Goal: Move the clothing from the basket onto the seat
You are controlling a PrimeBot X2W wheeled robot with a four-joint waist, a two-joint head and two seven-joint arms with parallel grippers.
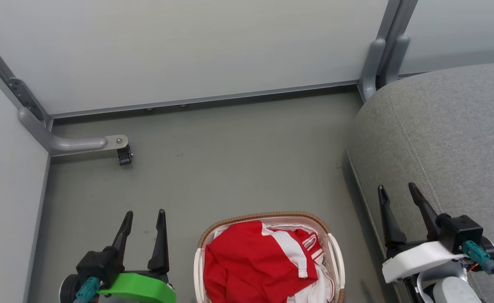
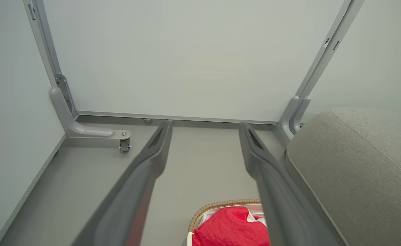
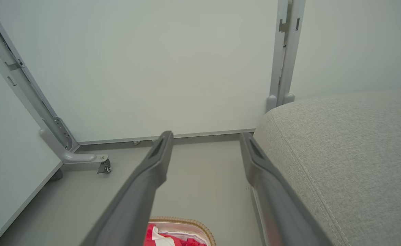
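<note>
Currently the left claw (image 1: pixel 145 213) and right claw (image 1: pixel 397 187) hang spread and empty. The clothing (image 1: pixel 255 261) lies bunched in the basket (image 1: pixel 268 216) beside the seat (image 1: pixel 453 126). It looks soft and floppy, so I'd pinch a raised fold.

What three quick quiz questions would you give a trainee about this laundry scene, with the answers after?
1. True or false: the red clothing lies inside the basket.
2. Pick one: the grey seat stands on which side of the basket? A, the robot's left. B, the robot's right. C, underneath it.
3. Fill in the gap: the left hand and the right hand are both ___, holding nothing.
Key: 1 true; 2 B; 3 open.
</note>
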